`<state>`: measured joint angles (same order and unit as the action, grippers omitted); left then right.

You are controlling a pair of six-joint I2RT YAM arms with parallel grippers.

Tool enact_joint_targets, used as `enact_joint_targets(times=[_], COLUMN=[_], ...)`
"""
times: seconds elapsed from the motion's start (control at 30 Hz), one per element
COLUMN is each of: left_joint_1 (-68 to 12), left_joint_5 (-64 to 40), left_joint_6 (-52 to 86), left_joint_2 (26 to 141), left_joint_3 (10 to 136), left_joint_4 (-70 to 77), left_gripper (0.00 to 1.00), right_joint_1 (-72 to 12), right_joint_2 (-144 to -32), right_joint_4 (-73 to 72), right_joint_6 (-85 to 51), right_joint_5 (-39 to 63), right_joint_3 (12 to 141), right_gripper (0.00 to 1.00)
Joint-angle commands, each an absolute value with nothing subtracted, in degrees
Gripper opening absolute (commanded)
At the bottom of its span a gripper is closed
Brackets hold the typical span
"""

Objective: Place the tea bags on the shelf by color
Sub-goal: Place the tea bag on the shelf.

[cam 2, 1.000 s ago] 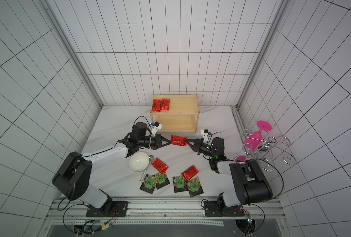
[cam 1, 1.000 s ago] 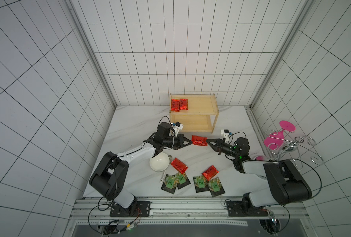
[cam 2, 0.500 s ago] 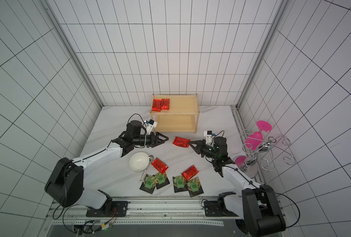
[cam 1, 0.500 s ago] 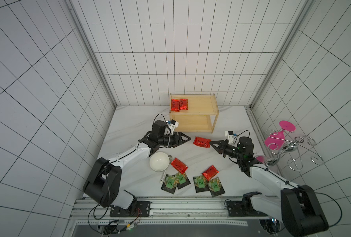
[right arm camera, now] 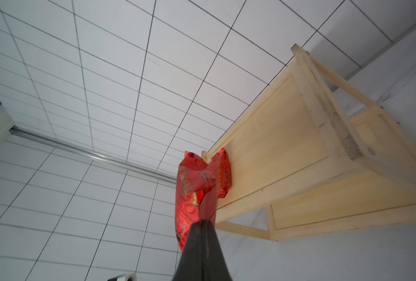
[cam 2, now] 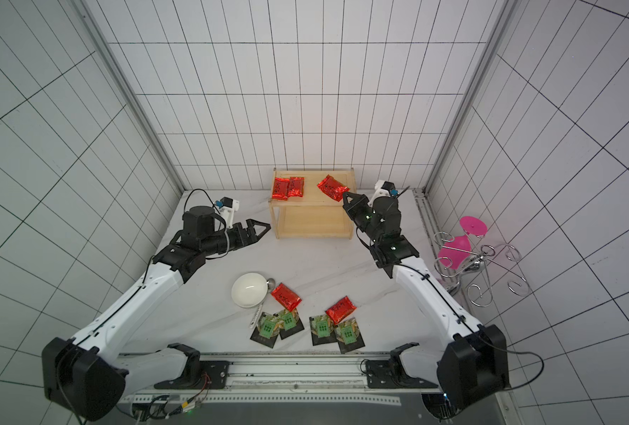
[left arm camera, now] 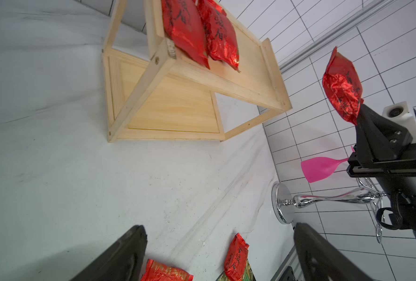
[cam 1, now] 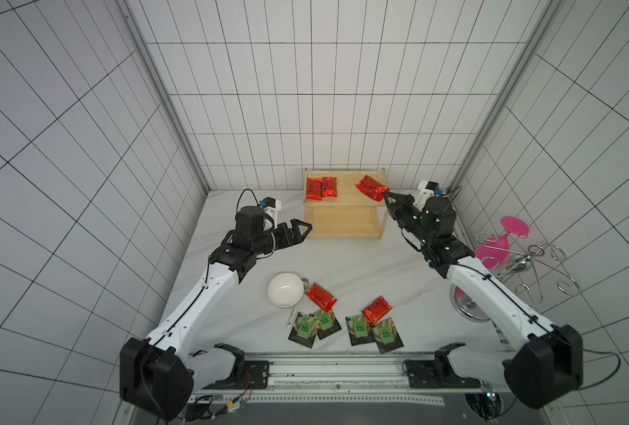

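Observation:
The light wooden shelf (cam 1: 346,191) (cam 2: 315,189) stands at the back, with two red tea bags (cam 1: 321,187) (left arm camera: 197,31) on the left of its top board. My right gripper (cam 1: 386,195) (cam 2: 345,197) (right arm camera: 203,222) is shut on another red tea bag (cam 1: 370,187) (cam 2: 332,188) (right arm camera: 192,189) (left arm camera: 342,87), held above the right end of the top board. My left gripper (cam 1: 305,231) (cam 2: 264,229) (left arm camera: 218,228) is open and empty, left of the shelf. Two red tea bags (cam 1: 321,297) (cam 1: 377,309) and several black tea bags (cam 1: 305,327) (cam 1: 375,331) lie near the front.
A white bowl (cam 1: 285,289) sits next to the front tea bags, with a white-handled spoon (cam 1: 291,319) beside it. A chrome wire rack (cam 1: 526,265) holding a pink glass (cam 1: 497,246) stands at the right wall. The shelf's lower board (cam 1: 342,220) is bare.
The left gripper let go of the red tea bag, opened and drew back to the left. The right gripper carried that bag from mid-table up to the right end of the shelf's top.

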<state>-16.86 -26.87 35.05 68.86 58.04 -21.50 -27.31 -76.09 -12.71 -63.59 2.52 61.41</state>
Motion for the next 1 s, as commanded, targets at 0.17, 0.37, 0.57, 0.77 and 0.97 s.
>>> enact_joint_targets(times=[0.17, 0.37, 0.57, 0.77, 0.97], left_joint_1=[-13.5, -12.7, -11.7, -11.6, -11.6], left_joint_5=[-23.5, -21.7, -21.3, -21.0, -21.3], left_joint_6=[35.3, 35.0, 34.8, 34.6, 34.8], left_joint_2=[67.1, 65.4, 64.4, 63.6, 62.9], left_joint_3=[54.1, 53.3, 52.6, 52.3, 52.1], left_joint_4=[-20.4, -20.8, -20.9, -21.3, -21.2], left_gripper=[0.98, 0.98, 0.98, 0.98, 0.98], right_joint_1=[-32.8, -35.2, -37.4, -38.7, -39.5], right_joint_2=[-91.3, -97.4, -101.5, -104.3, -106.2], right_joint_4=[-1.6, -1.9, 0.4, 0.8, 1.1], right_joint_6=[-68.4, -69.6, -72.3, -75.3, -76.1], right_joint_5=[-22.5, -27.1, -29.6, -29.0, -28.0], right_joint_3=[78.3, 83.0, 86.2, 87.3, 89.3], right_gripper=[0.00, 0.00, 0.00, 0.02, 0.15])
